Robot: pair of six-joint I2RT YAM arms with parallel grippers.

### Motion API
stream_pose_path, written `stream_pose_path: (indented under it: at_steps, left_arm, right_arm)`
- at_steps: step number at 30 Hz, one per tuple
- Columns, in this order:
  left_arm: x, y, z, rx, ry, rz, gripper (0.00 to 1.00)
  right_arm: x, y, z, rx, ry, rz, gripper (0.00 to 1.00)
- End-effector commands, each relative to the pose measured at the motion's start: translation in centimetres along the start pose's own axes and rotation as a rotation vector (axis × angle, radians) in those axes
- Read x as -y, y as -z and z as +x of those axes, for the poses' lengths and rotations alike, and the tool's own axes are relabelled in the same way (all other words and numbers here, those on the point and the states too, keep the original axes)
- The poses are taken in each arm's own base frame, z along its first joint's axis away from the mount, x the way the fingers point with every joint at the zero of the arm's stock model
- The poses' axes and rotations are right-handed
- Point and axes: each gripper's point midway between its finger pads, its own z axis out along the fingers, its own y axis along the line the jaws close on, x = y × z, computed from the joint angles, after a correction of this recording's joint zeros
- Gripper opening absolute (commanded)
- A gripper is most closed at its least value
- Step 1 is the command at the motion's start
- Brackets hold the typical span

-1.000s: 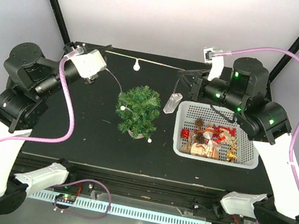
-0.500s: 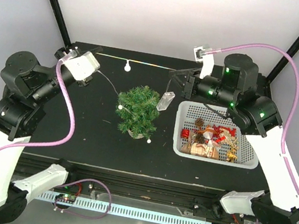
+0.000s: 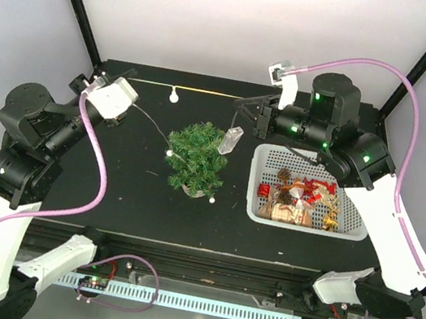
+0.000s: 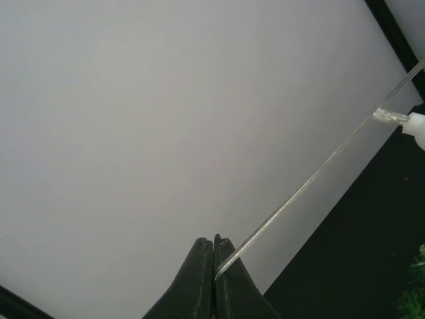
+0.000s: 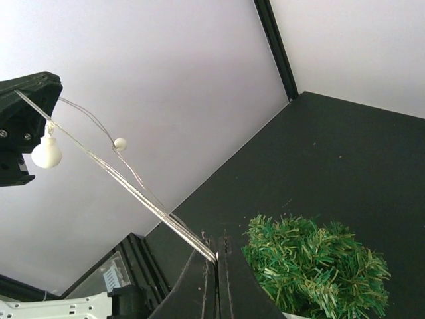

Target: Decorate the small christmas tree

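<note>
The small christmas tree (image 3: 196, 159) stands upright at mid-tabletop (image 3: 110, 183), just left of the basket (image 3: 306, 224). The left fingers (image 4: 198, 282) and right fingers (image 5: 198, 282) are each pressed together on a light string (image 3: 175, 95) stretched between them near the far edge. The tree sits in front of that span, closer to the right fingers.

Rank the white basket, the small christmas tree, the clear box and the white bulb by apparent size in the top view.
1. white basket
2. small christmas tree
3. clear box
4. white bulb
Box and bulb hang on the raised light string, nearer the camera, yet clearly look smallest.
</note>
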Motion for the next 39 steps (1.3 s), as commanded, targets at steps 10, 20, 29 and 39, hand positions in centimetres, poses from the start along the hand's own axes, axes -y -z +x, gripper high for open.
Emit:
stream_pose_path:
  at_steps: [10,20,29,39]
  left_arm:
    - [-8.8,8.3,1.2,-0.149,-0.107,-0.565,0.01]
    - [-10.1,10.5,1.5,-0.194,-0.146,-0.68,0.02]
    - [-10.1,12.0,1.8,-0.226,-0.157,-0.702,0.02]
    - [-11.2,15.8,-0.4,-0.168,-0.133,-0.784,0.02]
  right_arm:
    - [6.1,1.8,0.8,-0.016,-0.051,0.291,0.01]
    - [6.8,1.4,0.9,-0.023,-0.042,0.32,0.01]
    - [8.1,1.5,0.4,-0.005,-0.039,0.394,0.01]
    - [9.7,1.5,-0.2,0.021,-0.047,0.459,0.01]
